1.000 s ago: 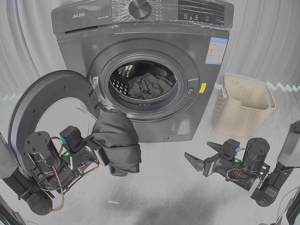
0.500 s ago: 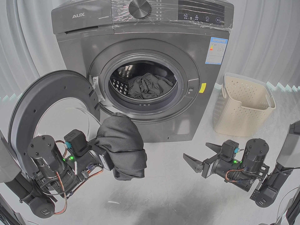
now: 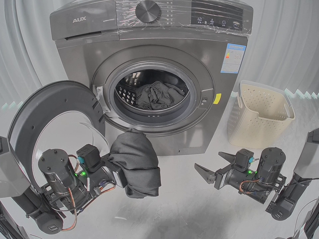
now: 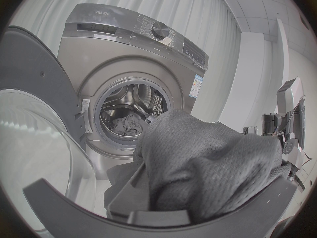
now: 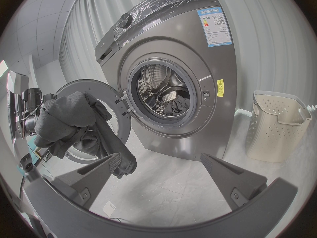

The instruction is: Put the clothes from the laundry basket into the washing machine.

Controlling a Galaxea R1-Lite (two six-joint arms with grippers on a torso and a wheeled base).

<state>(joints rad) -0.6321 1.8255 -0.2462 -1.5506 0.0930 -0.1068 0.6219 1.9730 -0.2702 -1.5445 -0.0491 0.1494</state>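
A grey front-loading washing machine [image 3: 149, 34] stands ahead with its round door [image 3: 50, 117] swung open to the left. Dark clothes [image 3: 156, 95] lie inside the drum [image 4: 127, 124] [image 5: 175, 104]. My left gripper [image 3: 128, 178] is shut on a dark grey garment [image 3: 138, 161] [image 4: 204, 159] [image 5: 76, 123], which drapes over it and hides the fingers, low in front of the drum opening. My right gripper [image 3: 214, 166] [image 5: 158, 176] is open and holds nothing, above the floor to the right. The beige laundry basket [image 3: 261, 113] [image 5: 279, 129] stands to the right of the machine.
Pale curtains hang behind the machine. Grey floor [image 3: 186, 203] lies open between the two arms. The open door's glass bowl [image 4: 39, 142] sits close beside my left arm.
The head view has shifted slightly; the machine looks closer. My left gripper with the dark garment has moved right and a little lower in the picture. The right gripper has stayed put.
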